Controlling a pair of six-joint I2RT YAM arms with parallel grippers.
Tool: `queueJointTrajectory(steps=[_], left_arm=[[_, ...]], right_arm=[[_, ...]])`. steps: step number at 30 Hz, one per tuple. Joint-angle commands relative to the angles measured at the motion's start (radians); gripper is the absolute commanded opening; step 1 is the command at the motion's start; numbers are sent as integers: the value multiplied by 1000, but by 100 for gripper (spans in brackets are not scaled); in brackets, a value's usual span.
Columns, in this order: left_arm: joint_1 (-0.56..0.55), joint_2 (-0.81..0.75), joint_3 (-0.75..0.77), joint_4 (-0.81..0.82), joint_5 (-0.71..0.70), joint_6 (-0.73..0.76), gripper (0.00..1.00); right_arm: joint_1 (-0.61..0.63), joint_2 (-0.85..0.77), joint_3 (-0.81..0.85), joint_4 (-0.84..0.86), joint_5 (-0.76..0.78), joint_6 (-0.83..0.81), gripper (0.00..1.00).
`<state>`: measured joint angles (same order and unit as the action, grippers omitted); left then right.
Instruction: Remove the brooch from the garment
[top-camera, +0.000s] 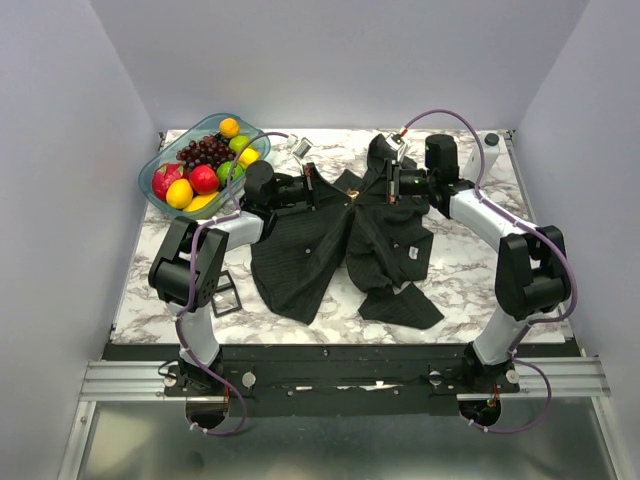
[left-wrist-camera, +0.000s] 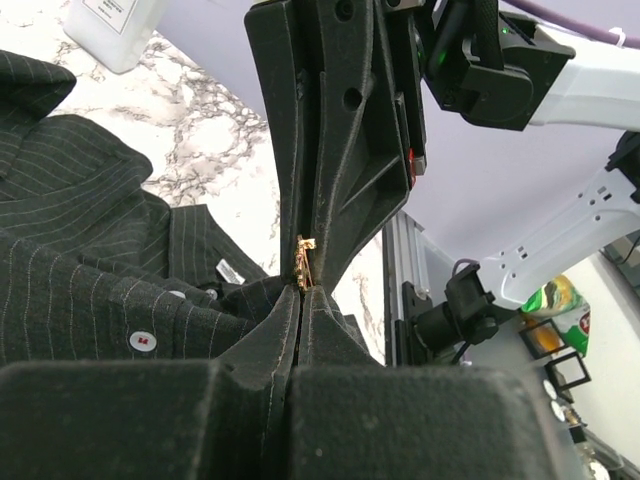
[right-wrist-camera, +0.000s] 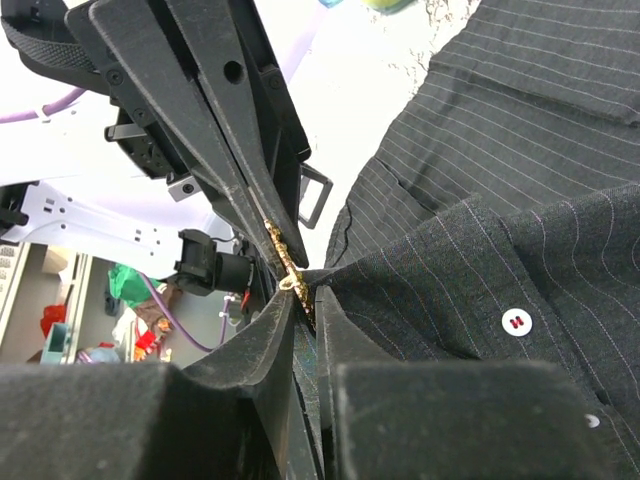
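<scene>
Fingers of left gripper and right gripper are closed, seemingly on the tiny gold brooch at 12 o'clock on the garment.

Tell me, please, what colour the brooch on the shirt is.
Gold. The brooch shows best in the right wrist view, against the black pinstriped garment.

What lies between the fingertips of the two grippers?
The brooch and a pinched fold of the garment; both wrist views show it.

Top camera looks down from the table's near edge; wrist cameras face each other closely, sharing brooch and garment.
</scene>
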<state>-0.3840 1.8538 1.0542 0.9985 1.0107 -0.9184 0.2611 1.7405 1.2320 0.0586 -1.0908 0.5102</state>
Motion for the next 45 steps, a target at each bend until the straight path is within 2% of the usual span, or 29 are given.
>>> queueJointTrajectory(steps=[1,5,9,17,21,22,23,26,29,30,35,39,41,45], left_arm=[[-36,-10,43,39,69,56,0],[-53,-27,59,-52,82,170,0],[-76,-42,95,-303,52,341,0],[-93,-61,121,-422,42,464,0],[-96,-82,124,-526,-9,532,0],[-96,-87,122,-547,-30,549,0],[-98,-93,127,-570,-72,556,0],[-95,-103,119,-621,-154,552,0],[-76,-113,106,-636,-187,535,0],[-66,-113,104,-653,-195,539,0],[-36,-143,89,-689,-173,592,0],[-35,-166,112,-838,-162,758,0],[-36,-166,153,-921,-161,904,0],[-44,-166,248,-1226,-190,1214,0]], right_arm=[[7,48,23,-17,52,-4,18],[12,60,38,-19,55,-1,18],[21,70,72,-16,46,-21,18],[30,82,95,-32,84,-35,14],[35,70,103,-93,152,-38,16],[39,59,107,-101,185,-41,18],[44,53,121,-106,201,-44,27],[55,21,147,-111,164,-91,38],[55,-48,158,-170,129,-217,44],[55,-71,158,-236,128,-298,45],[46,-222,87,-373,160,-475,48],[41,-306,17,-447,285,-610,49],[33,-340,-21,-445,353,-637,49],[30,-386,-75,-433,433,-696,51]])
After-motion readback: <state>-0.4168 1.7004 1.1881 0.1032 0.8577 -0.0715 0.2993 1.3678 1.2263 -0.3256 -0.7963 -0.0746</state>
